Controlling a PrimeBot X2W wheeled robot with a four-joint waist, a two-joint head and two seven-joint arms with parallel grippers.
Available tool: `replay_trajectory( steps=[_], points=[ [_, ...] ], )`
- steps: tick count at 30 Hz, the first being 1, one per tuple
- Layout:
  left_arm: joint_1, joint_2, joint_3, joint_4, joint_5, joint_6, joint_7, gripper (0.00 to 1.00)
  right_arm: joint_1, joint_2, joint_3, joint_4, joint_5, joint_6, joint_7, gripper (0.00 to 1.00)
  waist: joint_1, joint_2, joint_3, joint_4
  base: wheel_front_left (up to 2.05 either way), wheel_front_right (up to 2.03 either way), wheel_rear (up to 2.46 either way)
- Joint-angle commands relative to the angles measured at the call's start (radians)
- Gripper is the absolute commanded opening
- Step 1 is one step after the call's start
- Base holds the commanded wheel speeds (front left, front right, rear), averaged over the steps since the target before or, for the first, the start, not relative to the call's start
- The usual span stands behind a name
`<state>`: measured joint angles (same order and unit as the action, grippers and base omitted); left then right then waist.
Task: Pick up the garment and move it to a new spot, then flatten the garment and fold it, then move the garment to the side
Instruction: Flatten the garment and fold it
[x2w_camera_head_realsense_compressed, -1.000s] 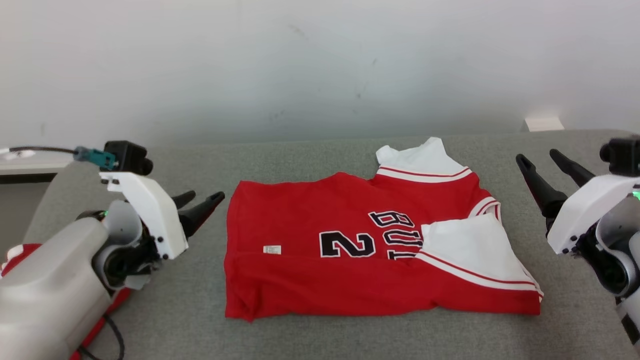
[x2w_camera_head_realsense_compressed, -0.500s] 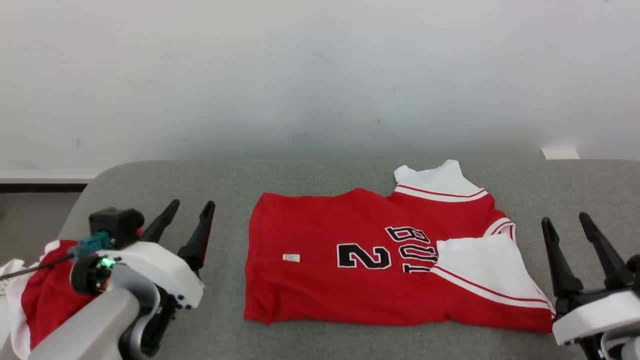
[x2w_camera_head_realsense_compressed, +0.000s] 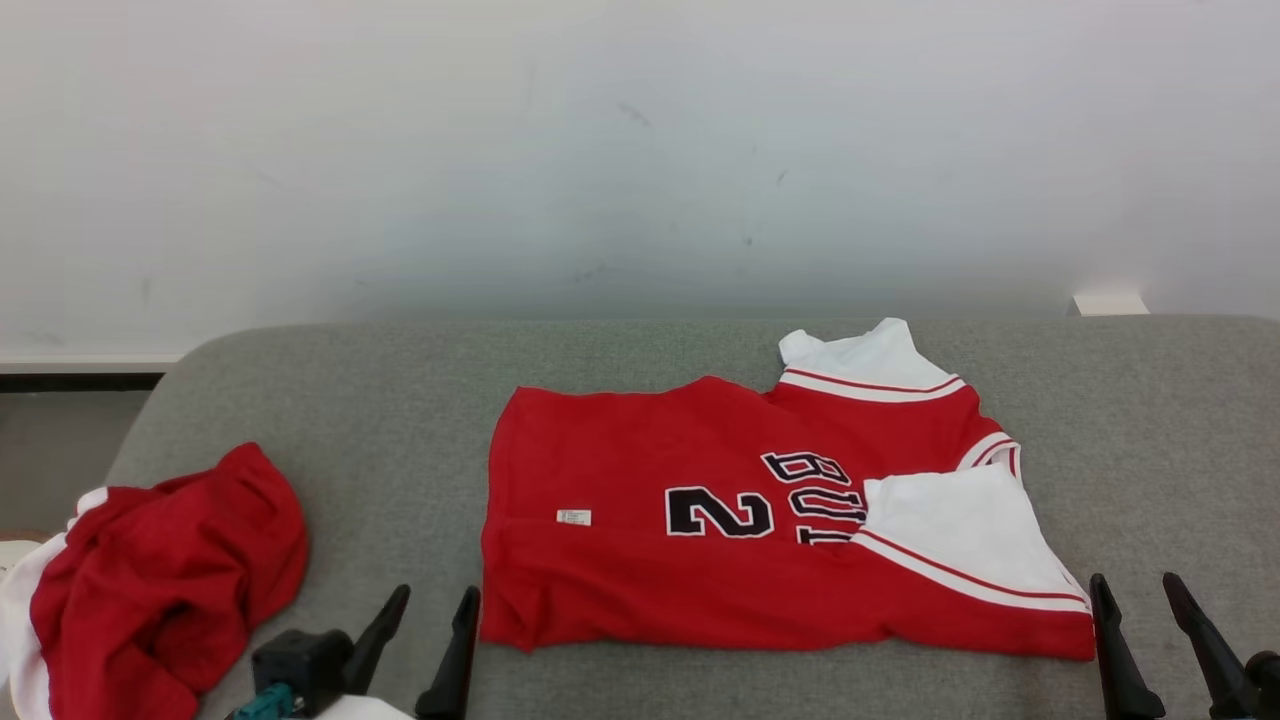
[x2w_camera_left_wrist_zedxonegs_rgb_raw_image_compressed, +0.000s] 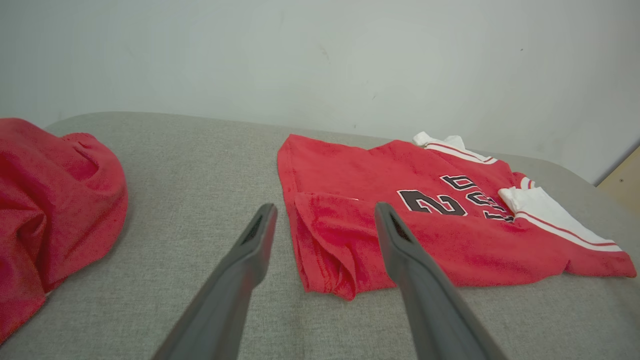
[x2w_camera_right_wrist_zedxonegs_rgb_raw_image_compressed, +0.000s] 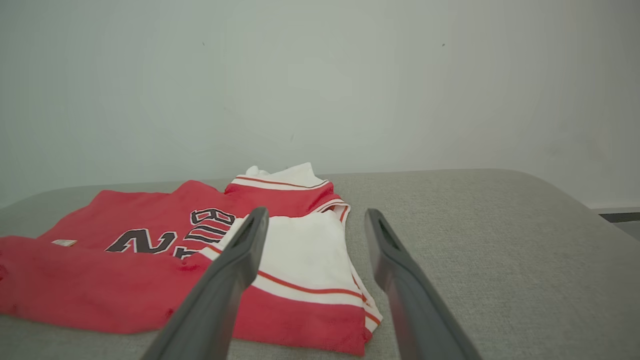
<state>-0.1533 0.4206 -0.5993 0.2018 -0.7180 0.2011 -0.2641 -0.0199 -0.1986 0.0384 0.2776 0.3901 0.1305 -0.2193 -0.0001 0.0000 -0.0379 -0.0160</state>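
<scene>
The garment (x2w_camera_head_realsense_compressed: 720, 520) is a red jersey with white sleeves and a black "2". It lies partly folded on the middle of the grey padded table (x2w_camera_head_realsense_compressed: 400, 420), lower edge doubled over. My left gripper (x2w_camera_head_realsense_compressed: 436, 592) stands open near the front edge, just left of the jersey's near left corner, touching nothing. In the left wrist view the left gripper (x2w_camera_left_wrist_zedxonegs_rgb_raw_image_compressed: 325, 206) frames that folded corner of the garment (x2w_camera_left_wrist_zedxonegs_rgb_raw_image_compressed: 450, 220). My right gripper (x2w_camera_head_realsense_compressed: 1133, 580) is open just right of the near right corner. The right wrist view has the right gripper (x2w_camera_right_wrist_zedxonegs_rgb_raw_image_compressed: 316, 211) over the white sleeve of the garment (x2w_camera_right_wrist_zedxonegs_rgb_raw_image_compressed: 125, 270).
A second red and white garment (x2w_camera_head_realsense_compressed: 160, 580) lies crumpled at the table's left edge, also in the left wrist view as a crumpled heap (x2w_camera_left_wrist_zedxonegs_rgb_raw_image_compressed: 50, 200). A pale wall (x2w_camera_head_realsense_compressed: 640, 150) stands behind the table. Bare grey surface lies right of the jersey (x2w_camera_head_realsense_compressed: 1150, 430).
Both arms have drawn back and down to the near edge, fingers still open. The left arm no longer covers the crumpled garment. The camera has shifted; the jersey lies as before.
</scene>
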Motion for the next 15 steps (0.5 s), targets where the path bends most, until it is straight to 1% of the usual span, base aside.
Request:
replay_trajectory(
  steps=[1,6,9,15],
  points=[
    [0.014,-0.007,0.009,0.011,0.016,-0.006,0.000,1.00,0.001,-0.007,0.000,0.012,-0.001,0.000,0.002,1.00,0.0001,0.0000,0.001,-0.002,0.00,0.00,0.00],
    [0.006,-0.041,0.018,0.079,0.067,-0.048,0.000,1.00,-0.046,-0.010,0.016,0.091,0.015,0.000,0.031,1.00,0.0001,0.0000,0.007,-0.013,0.00,0.00,0.00],
    [-0.021,-0.061,-0.005,0.131,0.073,-0.074,0.001,1.00,-0.085,-0.017,0.027,0.158,0.026,0.000,0.057,1.00,0.0001,0.0000,0.015,-0.013,0.00,0.00,0.00],
    [-0.093,-0.109,-0.057,0.249,0.087,-0.117,0.043,1.00,-0.174,-0.026,0.060,0.298,0.066,0.000,0.127,1.00,0.0001,0.0000,0.041,-0.004,0.00,0.00,0.00]
  ],
)
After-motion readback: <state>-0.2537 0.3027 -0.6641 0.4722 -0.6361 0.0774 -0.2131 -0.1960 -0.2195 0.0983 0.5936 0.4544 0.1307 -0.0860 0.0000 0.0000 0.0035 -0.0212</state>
